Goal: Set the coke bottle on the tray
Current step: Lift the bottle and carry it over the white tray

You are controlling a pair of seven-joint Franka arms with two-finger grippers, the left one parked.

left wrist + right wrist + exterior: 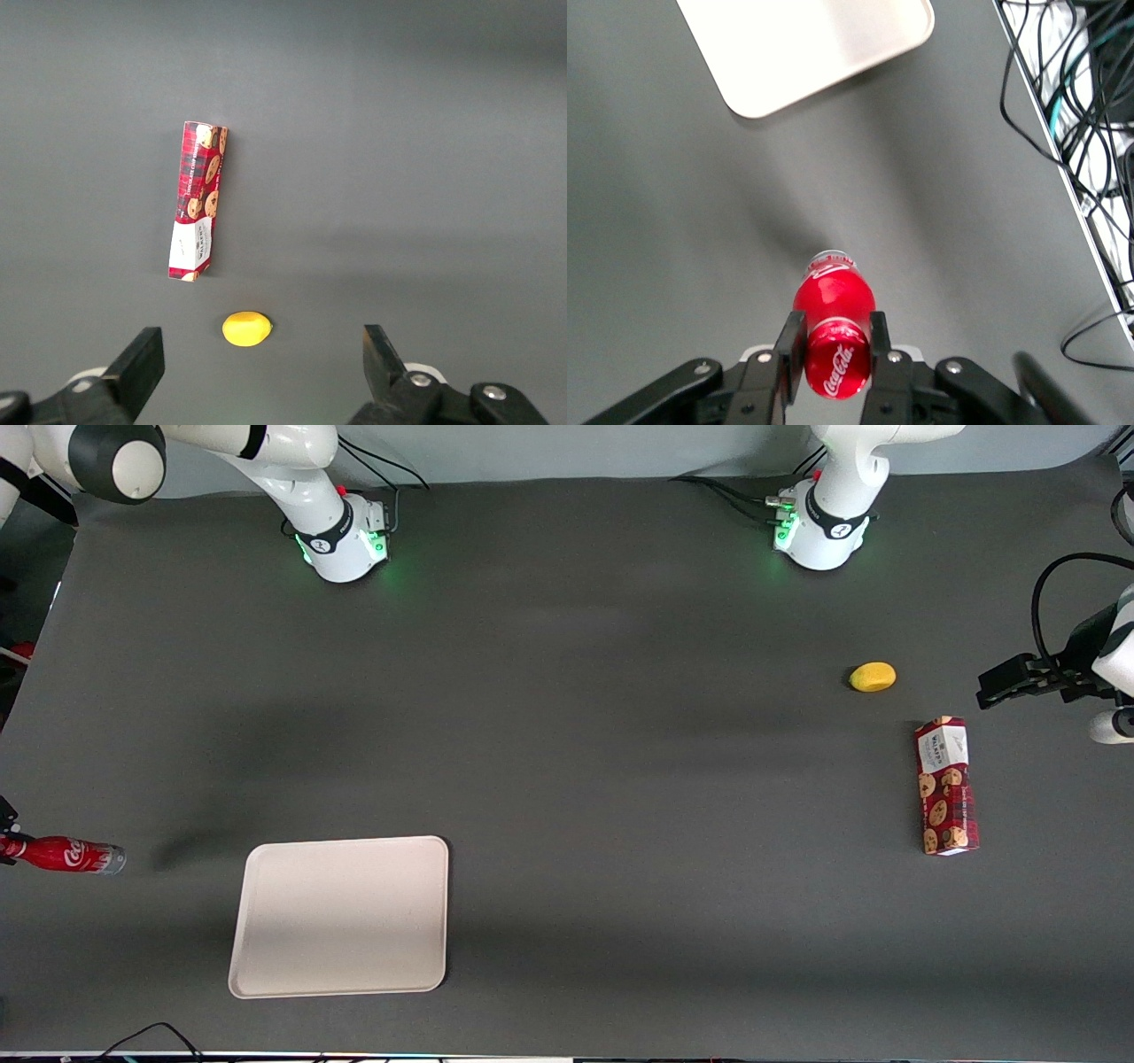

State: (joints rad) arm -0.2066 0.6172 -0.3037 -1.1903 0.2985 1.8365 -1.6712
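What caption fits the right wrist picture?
Gripper shut on the coke bottle, with the empty tray nearby.

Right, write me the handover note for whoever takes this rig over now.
Gripper: jaws shut on the coke bottle, at the working arm's end of the table, beside the tray.
Coke bottle: held by its cap end, silvery base pointing toward the tray.
Tray: nothing on it.
Done: bottle grasped.
Left: carry it over the tray, set it down, release.
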